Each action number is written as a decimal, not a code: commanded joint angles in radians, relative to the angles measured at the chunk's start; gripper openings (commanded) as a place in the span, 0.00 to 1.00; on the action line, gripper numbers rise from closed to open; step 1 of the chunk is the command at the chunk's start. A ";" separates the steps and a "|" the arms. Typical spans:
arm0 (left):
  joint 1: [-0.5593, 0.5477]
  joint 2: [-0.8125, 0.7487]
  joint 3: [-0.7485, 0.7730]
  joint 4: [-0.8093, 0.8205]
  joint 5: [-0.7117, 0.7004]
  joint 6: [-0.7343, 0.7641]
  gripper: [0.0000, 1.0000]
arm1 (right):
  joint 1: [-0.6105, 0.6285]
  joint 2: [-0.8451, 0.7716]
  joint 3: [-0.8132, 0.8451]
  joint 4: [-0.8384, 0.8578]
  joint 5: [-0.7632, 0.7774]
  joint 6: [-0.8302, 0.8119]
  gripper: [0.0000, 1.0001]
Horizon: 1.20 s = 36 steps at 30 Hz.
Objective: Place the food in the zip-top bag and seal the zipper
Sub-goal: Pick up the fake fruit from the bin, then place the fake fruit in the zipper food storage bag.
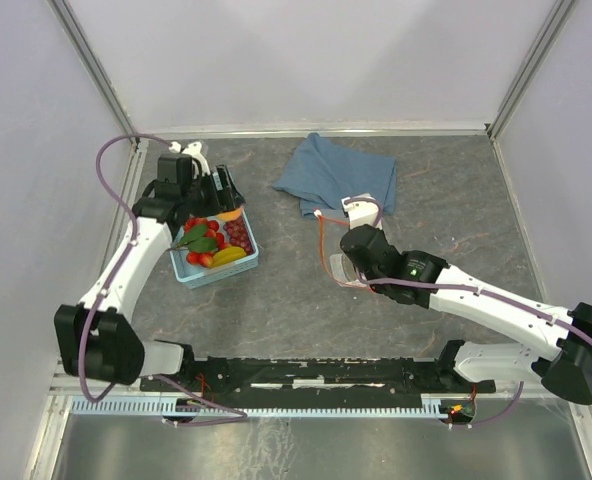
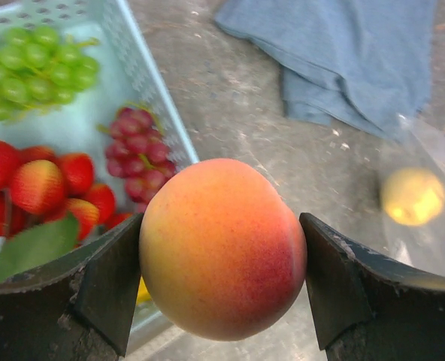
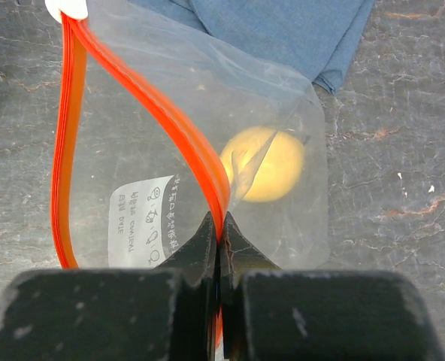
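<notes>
Orange-yellow peach (image 2: 219,226) was clamped in wide-set left gripper (image 2: 222,280), above basket (image 2: 143,83) edge. Shut right gripper (image 3: 221,235) pinched zipper (image 3: 158,109), propping zip-top bag (image 3: 283,98) mouth open; second peach (image 3: 264,165) lay inside. Risk: round peach slipping out, or catching narrow mouth and tugging strip free. Just behind bag lay blue cloth (image 2: 343,53), not in way.

A crumpled blue cloth (image 1: 336,175) lies on the gray table (image 1: 296,310) at twelve o'clock. A light blue basket (image 1: 221,272) sits at nine o'clock.
</notes>
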 commanded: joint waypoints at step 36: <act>-0.639 -0.139 -0.329 0.695 0.000 -0.457 0.60 | 0.000 -0.011 0.090 0.028 -0.070 0.138 0.02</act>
